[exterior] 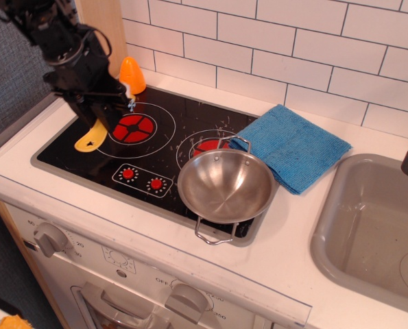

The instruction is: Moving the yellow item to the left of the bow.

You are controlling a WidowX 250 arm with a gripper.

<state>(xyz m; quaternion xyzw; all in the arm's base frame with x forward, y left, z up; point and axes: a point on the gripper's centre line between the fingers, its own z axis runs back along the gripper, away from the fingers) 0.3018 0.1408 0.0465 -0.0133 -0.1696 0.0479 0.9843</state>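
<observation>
The gripper [102,113] sits in the upper left of the frame, clamped around the upper end of the yellow item [90,138], which hangs below it over the far left part of the black stove top [73,147], beside the red burner [132,127]. Whether the rounded yellow tip touches the glass or hovers just above it cannot be told. The bow [225,185] stands well apart, toward the middle of the frame, so the brush is already on its left side.

The yellow item looks like a light, stiff piece of smooth plastic, likely slippery if pinched on its flat faces and not fragile. The narrower part near the bristle end, where the gripper has it now, seems the sensible place to hold; the broad flat handle would give less purchase. A trace of white shows by the gripper, probably bristles.

Its long axis runs steeply, tilted from the upper right down to the lower left, with the rounded handle end pointing down toward the lower-left corner of the stove. An orange cone [132,75] stands behind, at the back edge of the desk [286,267].
</observation>
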